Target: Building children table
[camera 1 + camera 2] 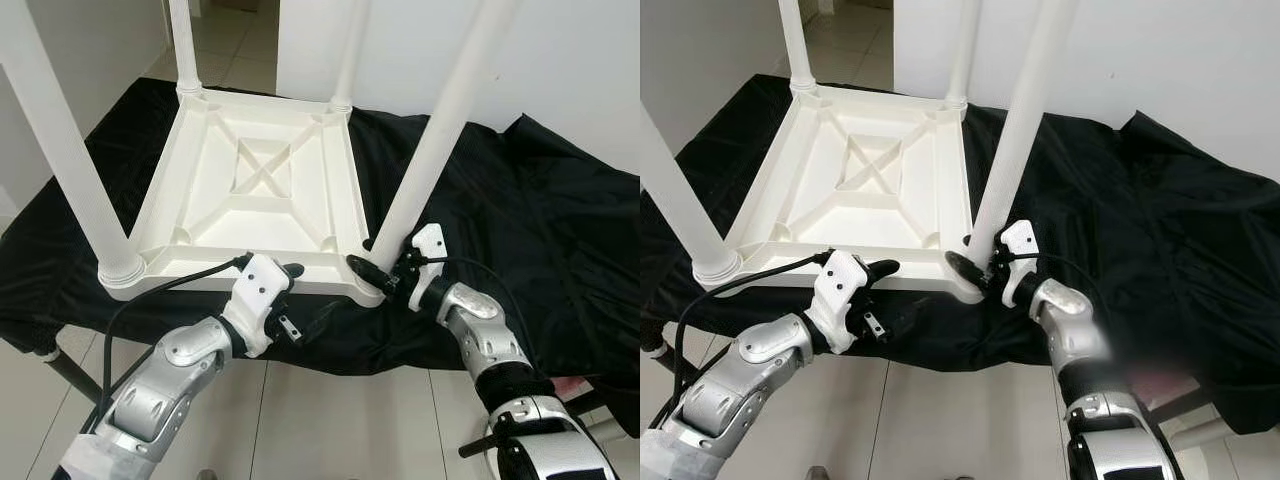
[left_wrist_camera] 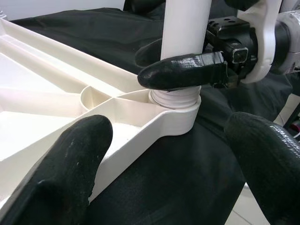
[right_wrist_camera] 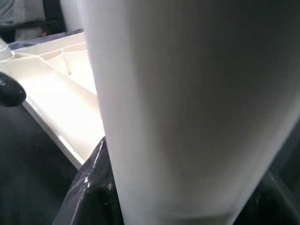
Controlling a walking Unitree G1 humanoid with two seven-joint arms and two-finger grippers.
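Table leg (image 1: pixel 440 130) in right tool (image 1: pixel 385 268), black cloth (image 1: pixel 540 210) beneath

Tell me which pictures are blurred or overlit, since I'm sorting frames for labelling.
Left and right eye views: sharp, evenly lit. Left wrist view: the near tool fingers are soft, the table leg is glaringly white. Right wrist view: that leg is too close, blurred, and the tabletop is washed out.

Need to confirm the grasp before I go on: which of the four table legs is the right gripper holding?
The near-right leg, at the corner closest to the robot's right arm. The right gripper clamps its base; the other three legs stand free.
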